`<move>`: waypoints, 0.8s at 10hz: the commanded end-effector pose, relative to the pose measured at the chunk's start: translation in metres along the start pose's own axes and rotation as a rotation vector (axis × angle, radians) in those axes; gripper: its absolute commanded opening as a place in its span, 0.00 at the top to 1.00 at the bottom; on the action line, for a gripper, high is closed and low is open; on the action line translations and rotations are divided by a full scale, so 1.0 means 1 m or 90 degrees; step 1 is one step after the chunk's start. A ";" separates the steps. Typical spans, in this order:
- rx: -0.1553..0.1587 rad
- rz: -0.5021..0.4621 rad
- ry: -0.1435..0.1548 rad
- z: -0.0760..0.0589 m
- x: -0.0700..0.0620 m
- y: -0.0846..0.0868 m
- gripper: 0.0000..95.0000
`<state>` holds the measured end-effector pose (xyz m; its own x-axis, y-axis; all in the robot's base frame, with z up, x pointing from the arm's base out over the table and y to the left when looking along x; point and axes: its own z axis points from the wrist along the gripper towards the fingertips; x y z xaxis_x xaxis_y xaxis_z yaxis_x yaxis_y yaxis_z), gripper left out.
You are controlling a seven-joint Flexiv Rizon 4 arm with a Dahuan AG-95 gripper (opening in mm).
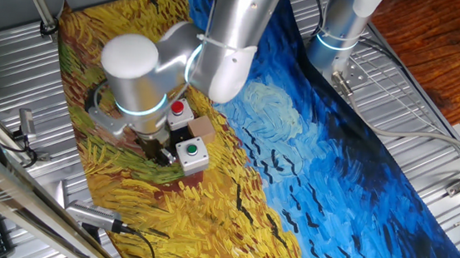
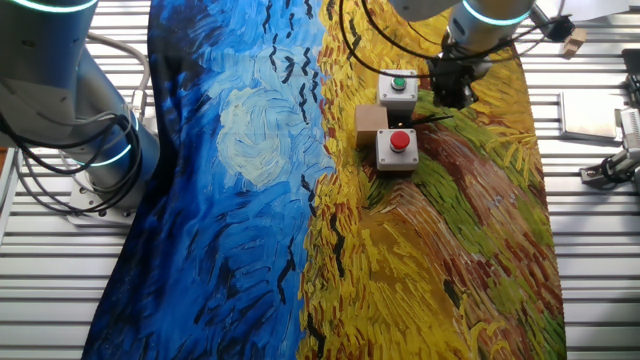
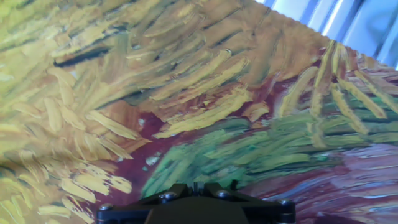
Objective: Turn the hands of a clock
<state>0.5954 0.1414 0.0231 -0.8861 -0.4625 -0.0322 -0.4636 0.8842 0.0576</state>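
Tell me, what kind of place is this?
Probably a robot test lab. A silver robot arm works over a metal-slat table draped with a painted cloth, beside two push-button boxes.

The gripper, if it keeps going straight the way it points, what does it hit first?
Probably the painted cloth: the hand view shows nothing else ahead. The gripper hangs just beside the green button box, so depth is uncertain.
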 end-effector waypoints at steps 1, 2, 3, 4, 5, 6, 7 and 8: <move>0.001 -0.001 0.004 0.001 0.001 0.000 1.00; 0.001 -0.002 0.003 0.004 0.002 0.000 1.00; 0.000 -0.003 0.003 0.007 0.002 0.000 1.00; 0.000 -0.005 0.002 0.009 0.002 0.000 1.00; 0.001 -0.006 0.002 0.010 0.003 -0.002 1.00; 0.002 -0.010 0.003 0.009 0.005 -0.005 1.00; 0.003 -0.015 0.004 0.008 0.008 -0.010 1.00; 0.004 -0.021 0.004 0.008 0.011 -0.014 1.00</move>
<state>0.5909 0.1229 0.0146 -0.8701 -0.4922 -0.0259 -0.4928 0.8688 0.0488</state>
